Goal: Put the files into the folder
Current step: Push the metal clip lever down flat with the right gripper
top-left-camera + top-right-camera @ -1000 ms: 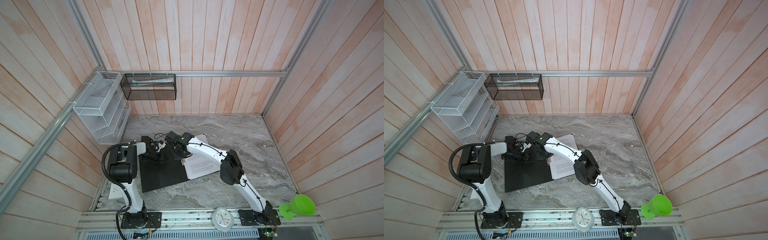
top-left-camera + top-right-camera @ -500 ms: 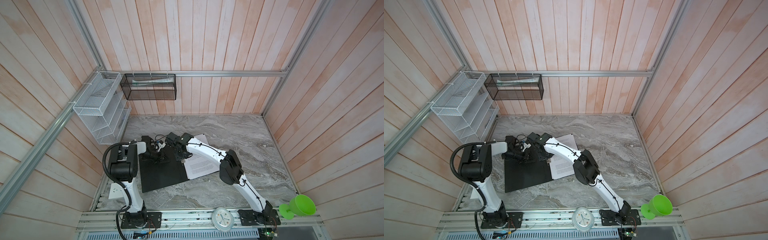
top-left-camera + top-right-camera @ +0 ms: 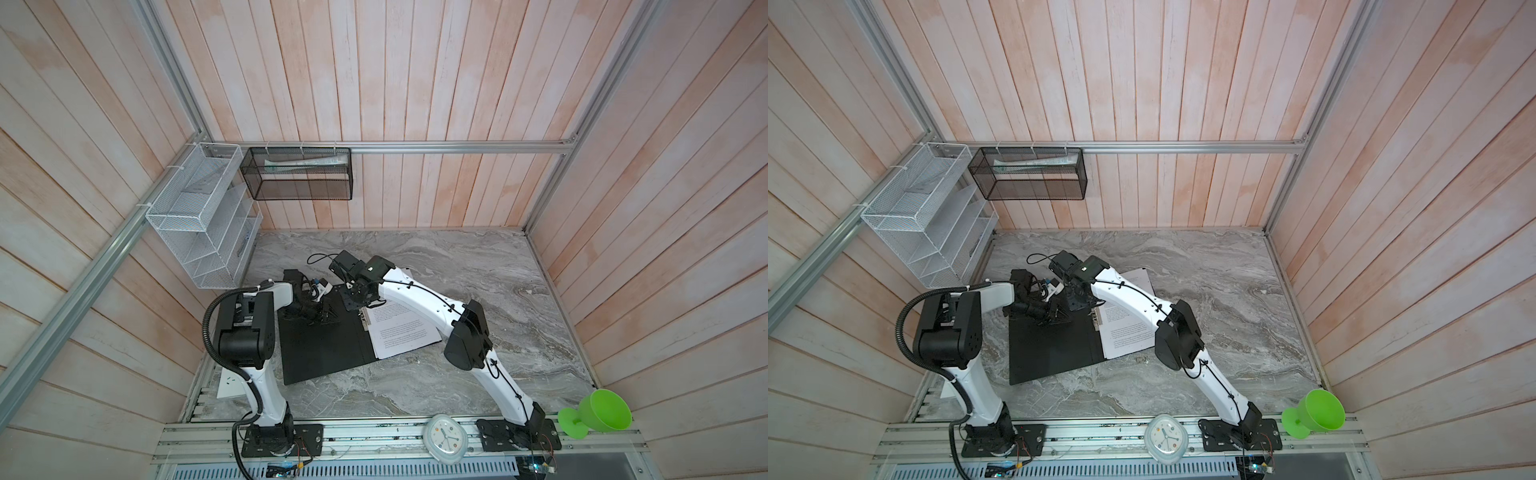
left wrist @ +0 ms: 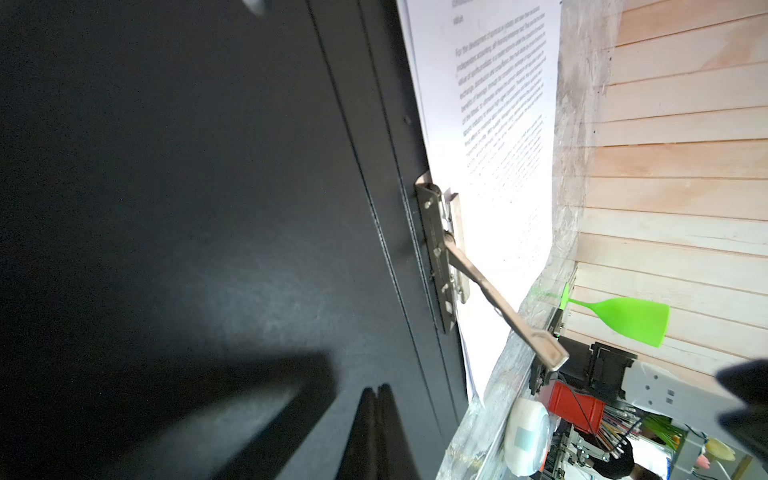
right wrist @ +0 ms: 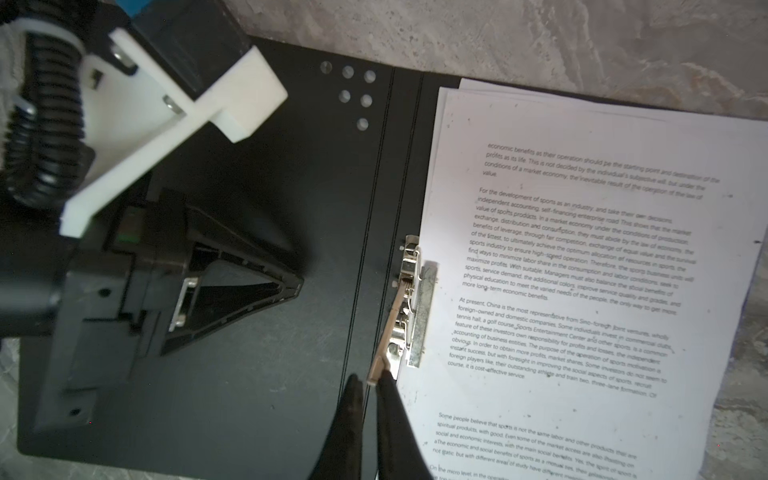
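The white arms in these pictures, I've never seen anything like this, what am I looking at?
Those are two robot arms at a marble table. Two pictures look down from overhead; two come from cameras on the arms' wrists. An open folder, black inside, lies flat with printed papers on one half. The left claw is closed over the black cover. The right claw is nearly closed by the tip of the clip's raised metal lever; a grip is unclear. A clock and green cup stand in front.
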Tool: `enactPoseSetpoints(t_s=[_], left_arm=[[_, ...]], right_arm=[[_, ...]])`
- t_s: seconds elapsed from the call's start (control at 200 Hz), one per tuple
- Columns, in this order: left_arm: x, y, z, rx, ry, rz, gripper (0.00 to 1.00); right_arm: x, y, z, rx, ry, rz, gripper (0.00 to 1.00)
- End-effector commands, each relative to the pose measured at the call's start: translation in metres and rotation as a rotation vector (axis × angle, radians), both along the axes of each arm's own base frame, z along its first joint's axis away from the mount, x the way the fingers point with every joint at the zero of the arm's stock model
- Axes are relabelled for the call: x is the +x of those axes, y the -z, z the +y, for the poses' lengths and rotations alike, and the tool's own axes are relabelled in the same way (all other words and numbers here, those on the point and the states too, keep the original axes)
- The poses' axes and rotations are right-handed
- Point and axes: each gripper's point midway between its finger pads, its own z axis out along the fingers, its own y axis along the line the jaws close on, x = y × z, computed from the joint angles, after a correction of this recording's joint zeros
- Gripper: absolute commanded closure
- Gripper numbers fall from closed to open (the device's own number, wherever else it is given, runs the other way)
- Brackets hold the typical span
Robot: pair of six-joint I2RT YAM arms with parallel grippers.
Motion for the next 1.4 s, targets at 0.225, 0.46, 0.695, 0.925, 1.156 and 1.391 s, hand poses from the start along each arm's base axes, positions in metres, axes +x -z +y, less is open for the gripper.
enactPoseSetpoints(t_s=[0.225, 0.46, 0.695, 0.925, 1.156, 1.391], left_arm=[[-0.007, 0.005, -0.001, 0.007, 0.018, 0.000, 1.00], [-0.007, 0.008, -0.002, 0.002, 0.019, 0.008, 1.00], [-0.007, 0.010, -0.003, -0.005, 0.020, 0.017, 1.00], [-0.008, 0.010, -0.003, -0.006, 0.025, 0.018, 1.00], [-0.009, 0.012, -0.003, -0.008, 0.027, 0.025, 1.00], [-0.008, 0.011, -0.003, -0.012, 0.027, 0.025, 1.00]], right_arm=[[-0.021, 0.045, -0.016, -0.130, -0.039, 0.113, 0.91], [-0.025, 0.059, -0.025, -0.185, -0.042, 0.135, 0.91], [-0.027, 0.066, -0.028, -0.200, -0.051, 0.152, 0.91], [-0.018, 0.051, -0.031, -0.195, -0.034, 0.108, 0.91], [-0.026, 0.073, -0.041, -0.250, -0.037, 0.162, 0.92], [-0.032, 0.083, -0.045, -0.278, -0.039, 0.184, 0.93]])
